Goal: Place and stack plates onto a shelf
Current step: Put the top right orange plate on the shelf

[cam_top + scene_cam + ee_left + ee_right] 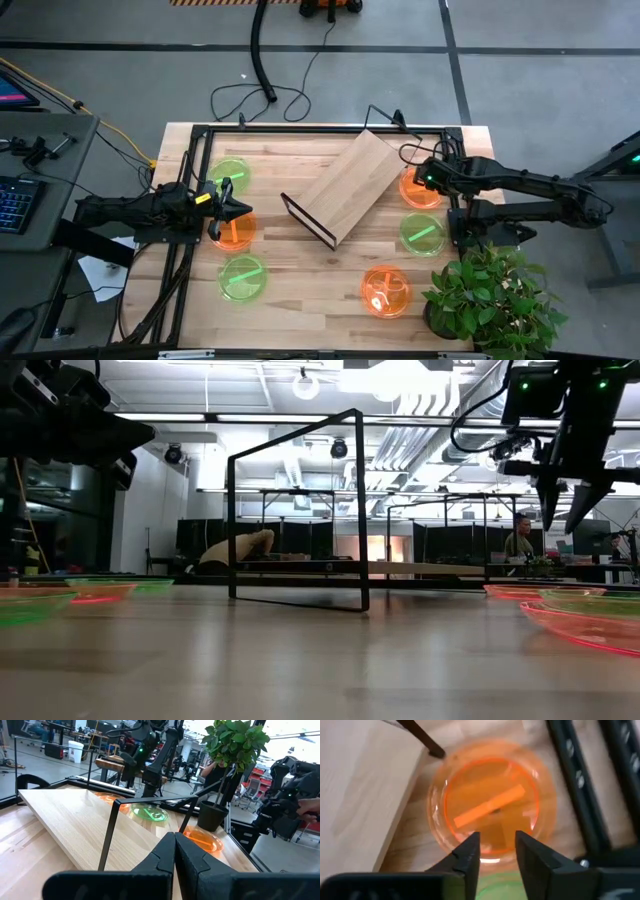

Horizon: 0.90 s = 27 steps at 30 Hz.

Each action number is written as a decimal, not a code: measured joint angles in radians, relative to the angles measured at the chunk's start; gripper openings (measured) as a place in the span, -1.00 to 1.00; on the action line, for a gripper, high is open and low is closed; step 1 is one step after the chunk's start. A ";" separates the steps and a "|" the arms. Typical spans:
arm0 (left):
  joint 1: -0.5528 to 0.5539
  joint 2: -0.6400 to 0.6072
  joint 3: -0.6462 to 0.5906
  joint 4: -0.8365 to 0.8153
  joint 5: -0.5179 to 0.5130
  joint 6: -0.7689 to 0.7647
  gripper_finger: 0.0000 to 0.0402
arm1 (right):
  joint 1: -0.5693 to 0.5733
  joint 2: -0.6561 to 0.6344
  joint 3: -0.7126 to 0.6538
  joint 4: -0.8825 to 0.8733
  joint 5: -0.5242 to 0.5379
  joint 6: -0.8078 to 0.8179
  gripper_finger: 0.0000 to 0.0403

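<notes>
1. Wooden surface (pixel 300 290) carries the shelf (pixel 345 188) in its middle, lying diagonally, with six plates spread on both sides of it.
2. Right end effector (pixel 496 851) hovers, fingers apart and empty, over the orange plate (pixel 490 807) just beside the shelf's far corner.
3. Left end effector (pixel 174 851) is clenched, holding nothing, near another orange plate (pixel 235 231).
4. To grasp well, I think the right one should come down with one finger on each side of the rim.
</notes>
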 joint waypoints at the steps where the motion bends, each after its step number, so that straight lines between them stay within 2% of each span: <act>1: 0.000 0.000 0.000 0.000 0.000 0.000 -1.00 | 0.002 0.013 0.000 0.009 -0.013 0.006 -0.39; 9: 0.000 0.000 0.000 0.000 0.000 0.000 -1.00 | 0.062 0.159 0.000 0.006 -0.023 0.139 -0.31; 18: 0.000 0.000 0.000 0.000 0.000 0.000 -1.00 | 0.123 0.278 0.000 -0.031 0.050 0.320 -0.31; 23: 0.000 0.000 0.000 0.000 0.000 0.000 -1.00 | 0.129 0.348 0.000 -0.006 -0.014 0.420 -0.31; 27: 0.000 0.000 0.000 0.000 0.000 0.000 -1.00 | 0.176 0.386 0.000 0.009 -0.042 0.504 -0.31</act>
